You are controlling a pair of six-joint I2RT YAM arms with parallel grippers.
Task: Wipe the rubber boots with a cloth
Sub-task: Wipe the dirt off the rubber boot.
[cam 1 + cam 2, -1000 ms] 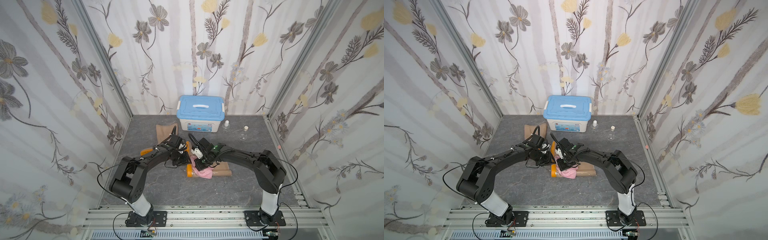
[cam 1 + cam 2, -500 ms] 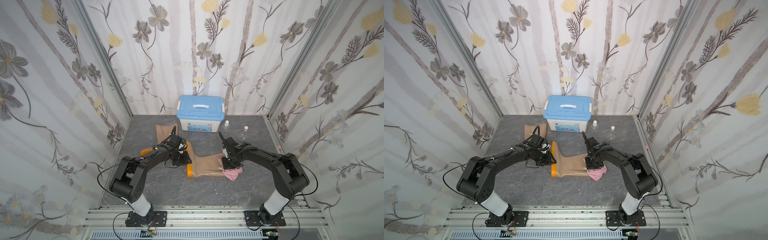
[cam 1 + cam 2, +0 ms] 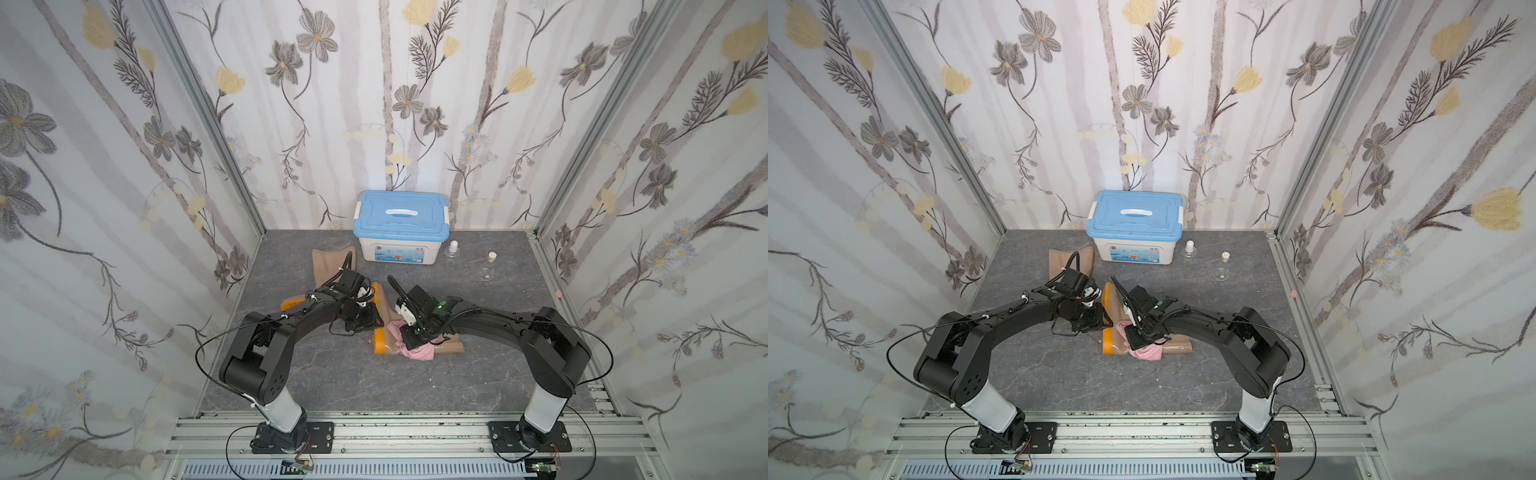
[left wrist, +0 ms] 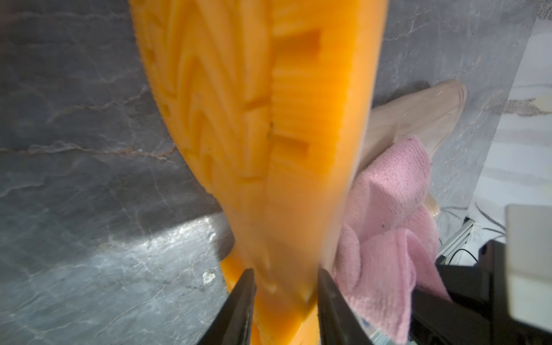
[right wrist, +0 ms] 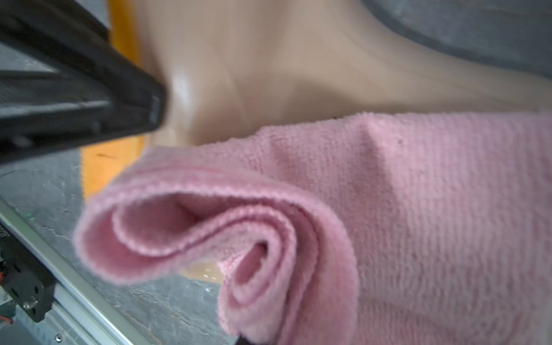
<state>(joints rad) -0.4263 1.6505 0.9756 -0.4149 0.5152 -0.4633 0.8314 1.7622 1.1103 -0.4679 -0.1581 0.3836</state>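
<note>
One rubber boot (image 3: pixel 451 347) lies on its side mid-floor, its orange sole (image 4: pixel 254 119) facing my left gripper (image 4: pixel 285 283), which is shut on the sole's edge. In both top views that gripper (image 3: pixel 368 320) sits at the sole's left. My right gripper (image 3: pixel 410 340) is shut on the bunched pink cloth (image 3: pixel 420 353) and presses it onto the boot's ankle (image 5: pixel 298 74). The cloth (image 5: pixel 388 209) hides its fingers in the right wrist view. The second boot (image 3: pixel 330 262) lies at the back left, partly behind my left arm.
A blue-lidded white box (image 3: pixel 401 216) stands against the back wall. A small white-capped bottle (image 3: pixel 454 248) and a clear flask (image 3: pixel 487 268) stand right of it. Patterned walls close three sides, and an aluminium rail (image 3: pixel 395 432) runs along the front.
My right gripper swept the cloth from the foot out to the shaft's open end, then back to the ankle near the sole. The left gripper and the boot stayed put.
</note>
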